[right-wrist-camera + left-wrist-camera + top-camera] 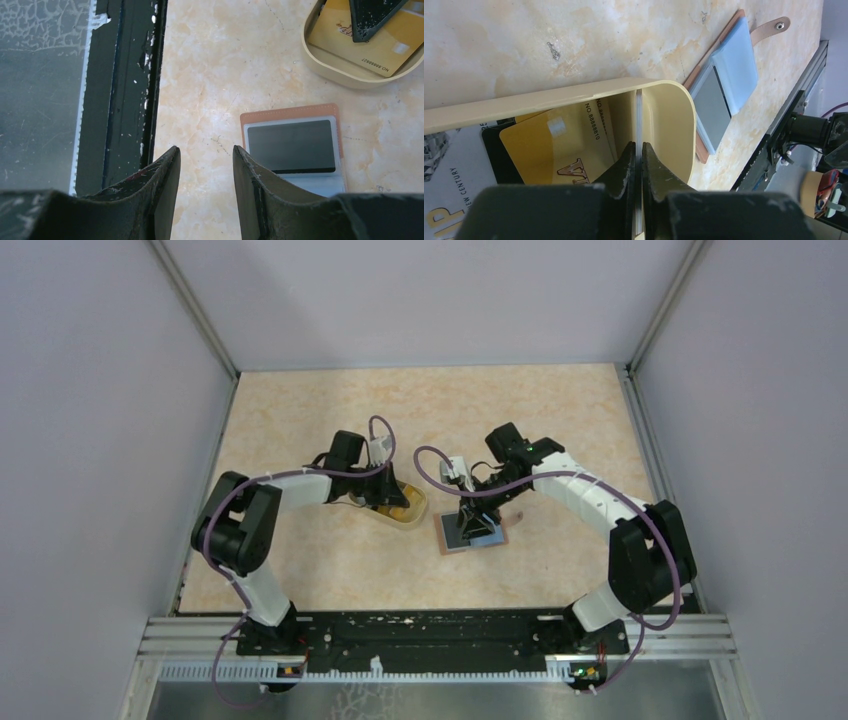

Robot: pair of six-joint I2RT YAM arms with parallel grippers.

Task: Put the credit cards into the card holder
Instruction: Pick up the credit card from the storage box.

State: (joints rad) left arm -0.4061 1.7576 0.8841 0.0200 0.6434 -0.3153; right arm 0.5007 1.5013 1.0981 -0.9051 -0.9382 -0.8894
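Pinching thin card (639,125) beside gold card (559,145) "NO:8888810", left fingers (624,167) clamp; right fingers (162,187) spread.

card holder (292,145) — lower edge behind right fingers (260,200) | gold card (559,145) — partly behind cup (549,102) wall

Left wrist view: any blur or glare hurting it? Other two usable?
Left wrist: left gripper body near lens soft, but the yellow card is sharp, number readable, one small glare patch. Right wrist: card holder sharp, its window looks dark. Top: even light, soft shadows, card print too small to read.
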